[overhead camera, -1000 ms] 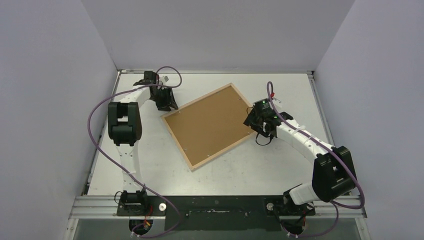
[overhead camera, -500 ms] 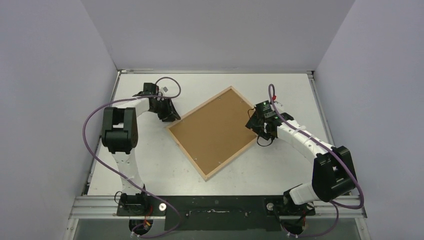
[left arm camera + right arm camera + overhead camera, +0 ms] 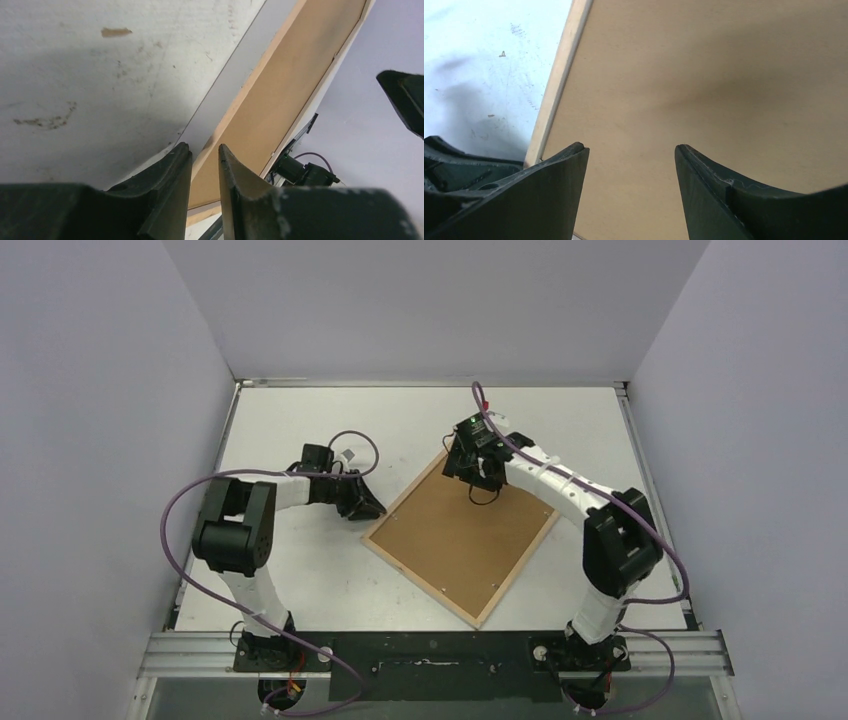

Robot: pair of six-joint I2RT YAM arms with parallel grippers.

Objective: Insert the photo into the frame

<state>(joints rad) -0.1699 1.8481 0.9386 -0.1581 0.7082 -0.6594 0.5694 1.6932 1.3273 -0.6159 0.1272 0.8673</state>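
Observation:
The frame (image 3: pixel 403 496) lies back-up on the white table, turned like a diamond, with the plain brown backing board (image 3: pixel 460 535) inside its pale wood rim. The photo is out of view. My left gripper (image 3: pixel 372 508) lies low at the frame's left corner. In the left wrist view its jaws (image 3: pixel 205 145) stand a narrow gap apart, and the rim (image 3: pixel 247 90) shows in that gap; I cannot tell whether they pinch it. My right gripper (image 3: pixel 480 480) hovers open over the backing board (image 3: pixel 704 75) near the far corner, beside the rim (image 3: pixel 559 80).
Grey walls close in the table on the left, back and right. A metal rail (image 3: pixel 430 650) carrying both arm bases runs along the near edge. Purple cables loop off each arm, one (image 3: pixel 345 440) above the left gripper.
The frame has turned counterclockwise and slid toward the near right. My left gripper followed its left corner while its jaws narrowed. The right arm swung from the frame's right corner to its far corner.

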